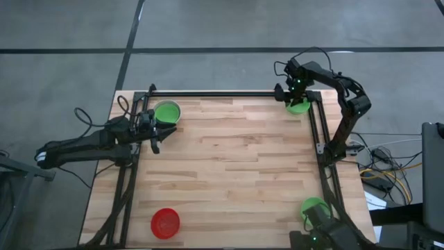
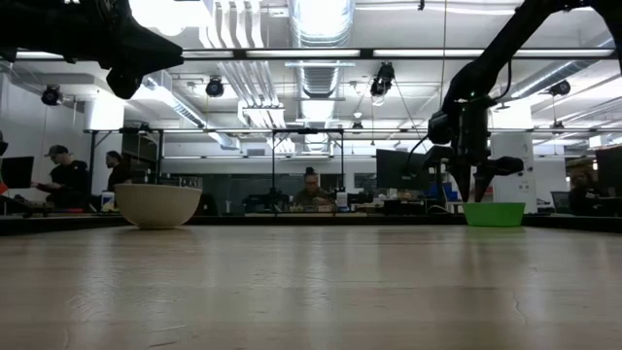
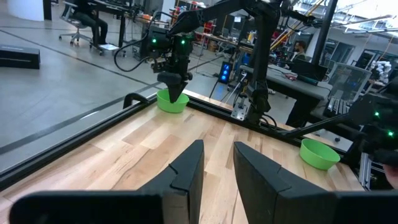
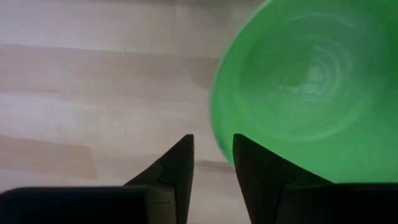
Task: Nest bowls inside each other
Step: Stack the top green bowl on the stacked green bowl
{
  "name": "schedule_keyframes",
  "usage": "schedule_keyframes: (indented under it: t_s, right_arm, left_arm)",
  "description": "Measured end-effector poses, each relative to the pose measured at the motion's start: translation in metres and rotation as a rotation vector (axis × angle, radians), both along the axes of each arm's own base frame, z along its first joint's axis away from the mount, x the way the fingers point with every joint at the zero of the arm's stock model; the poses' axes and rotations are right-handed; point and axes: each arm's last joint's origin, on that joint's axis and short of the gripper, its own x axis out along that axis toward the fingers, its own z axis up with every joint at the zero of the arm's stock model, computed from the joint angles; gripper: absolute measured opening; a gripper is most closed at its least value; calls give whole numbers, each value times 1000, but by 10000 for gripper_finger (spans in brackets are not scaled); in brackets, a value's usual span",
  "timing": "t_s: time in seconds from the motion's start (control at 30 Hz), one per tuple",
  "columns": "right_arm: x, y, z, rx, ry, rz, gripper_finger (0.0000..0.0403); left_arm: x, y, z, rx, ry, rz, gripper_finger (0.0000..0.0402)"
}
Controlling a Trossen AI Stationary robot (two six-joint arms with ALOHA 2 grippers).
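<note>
- Wood table (image 1: 229, 160), busy lab behind.
- Your right gripper (image 1: 297, 92) hangs over the green bowl (image 1: 299, 105) upper right, fingers parted, empty, lined up for its rim.
- Left gripper (image 1: 154, 136) by the whitish bowl (image 1: 166, 111) upper left: parted, holding nothing.
- Red bowl (image 1: 165, 222) lower left.

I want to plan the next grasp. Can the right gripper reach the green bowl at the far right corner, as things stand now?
Probably yes. The right gripper hangs right over that green bowl, jaws a little apart, one finger near its rim. Nothing lies between them.
</note>
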Motion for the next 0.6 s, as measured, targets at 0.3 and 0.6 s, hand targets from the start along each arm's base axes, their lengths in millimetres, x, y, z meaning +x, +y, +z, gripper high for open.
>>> schedule_keyframes:
  t_s: [0.3,0.6]
  right_arm:
    - [0,-2,-5,6,8,20,108]
    - [-2,-3,-4,-38,75,32,100]
  left_arm:
    - [0,0,0,0,0,0,92]
    - [0,0,0,0,0,0,92]
